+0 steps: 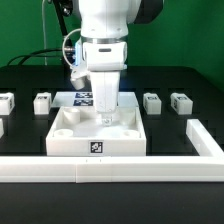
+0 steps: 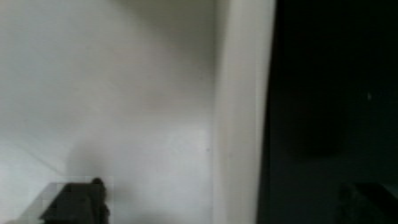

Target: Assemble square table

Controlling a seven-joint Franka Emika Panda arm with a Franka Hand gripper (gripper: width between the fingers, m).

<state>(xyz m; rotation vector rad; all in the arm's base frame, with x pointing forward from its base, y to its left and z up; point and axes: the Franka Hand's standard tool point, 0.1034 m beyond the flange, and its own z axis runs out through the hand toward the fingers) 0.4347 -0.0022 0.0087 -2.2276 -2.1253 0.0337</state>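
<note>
The square table's top (image 1: pixel 97 135) is a white square slab with a raised rim and a black-white tag on its front edge, lying in the middle of the black table. My gripper (image 1: pixel 105 118) points straight down into it, fingers low over the slab. In the wrist view the white slab (image 2: pixel 107 100) fills one side and its rim (image 2: pixel 240 100) runs between my fingers (image 2: pixel 75 205). The gripper (image 2: pixel 222 207) is open with nothing held. Small white tagged legs lie behind the slab: two on the exterior view's left (image 1: pixel 42 100) and two on the right (image 1: pixel 152 101).
The marker board (image 1: pixel 80 98) lies behind the slab, partly hidden by the arm. A long white border rail (image 1: pixel 110 168) runs along the front and turns back along the exterior view's right (image 1: pixel 205 138). Black table (image 2: pixel 329 100) lies beyond the slab's rim.
</note>
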